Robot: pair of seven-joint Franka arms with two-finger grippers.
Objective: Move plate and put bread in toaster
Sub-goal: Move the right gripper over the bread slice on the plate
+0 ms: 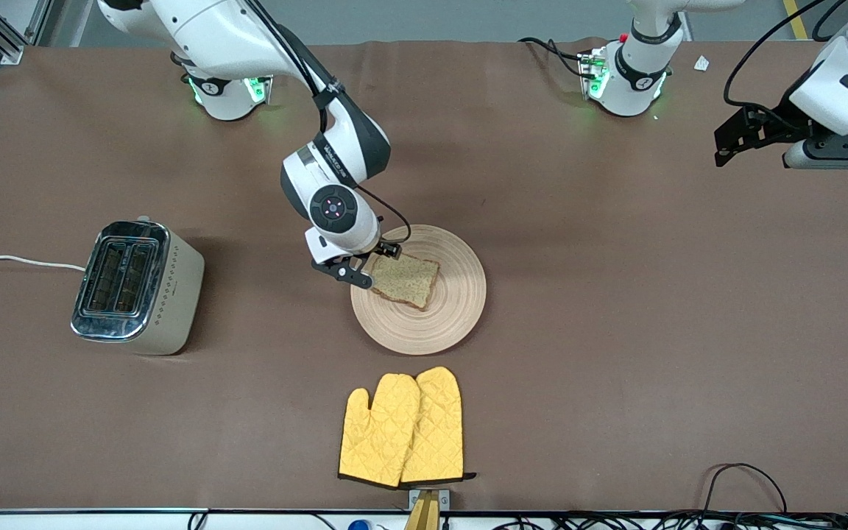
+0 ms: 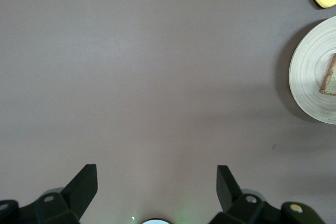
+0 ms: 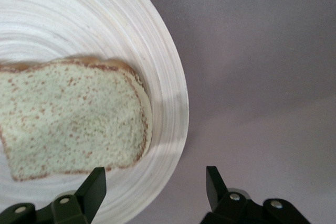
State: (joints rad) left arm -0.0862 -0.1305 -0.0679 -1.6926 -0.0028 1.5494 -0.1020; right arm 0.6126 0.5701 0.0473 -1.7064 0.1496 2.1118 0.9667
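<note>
Wooden plate (image 1: 461, 294) edge hidden under right end effector (image 1: 369, 266).

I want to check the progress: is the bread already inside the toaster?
No, the bread lies flat on the plate, and both slots of the toaster are empty.

Three cameras, one overhead and two wrist-mounted

The front camera looked down from high across the table; the right wrist camera sat close over the plate (image 3: 173, 103) and bread (image 3: 73, 119), which the left wrist view caught farther off.
</note>
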